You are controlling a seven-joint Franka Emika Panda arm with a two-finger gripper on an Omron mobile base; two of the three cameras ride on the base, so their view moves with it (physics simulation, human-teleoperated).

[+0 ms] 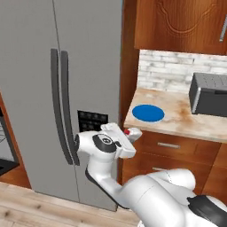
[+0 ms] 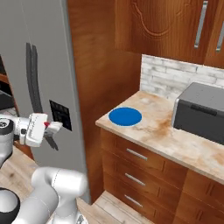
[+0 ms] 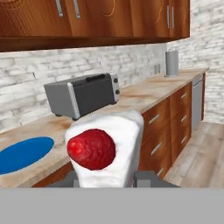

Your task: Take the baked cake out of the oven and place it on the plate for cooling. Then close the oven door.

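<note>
Hand view: cake (image 3: pixel 107 151) clamped in gripper (image 3: pixel 107 181), counter beyond.

Item 1, lower centre of frame: white cake with a red berry facing the lens, pinched between the two fingers, whose dark tips show at its base. In the left base view the gripper (image 1: pixel 131 134) sits at centre frame, in front of the grey refrigerator (image 1: pixel 62 88), with the cake (image 1: pixel 129 132) at its tip; in the right base view the same pair is at left centre, gripper (image 2: pixel 53 127) and cake (image 2: pixel 47 126).
Item 2, lower left: blue plate (image 3: pixel 24 154) flat on the light counter (image 3: pixel 144 94), bare, apart from the cake.
Item 3, centre left: silver toaster oven (image 3: pixel 83 95) against the brick backsplash.
Item 4, upper right: grey upright cylinder (image 3: pixel 172 63) at the counter's far end.
Item 5, top: wooden wall cabinets (image 3: pixel 87 19).
</note>
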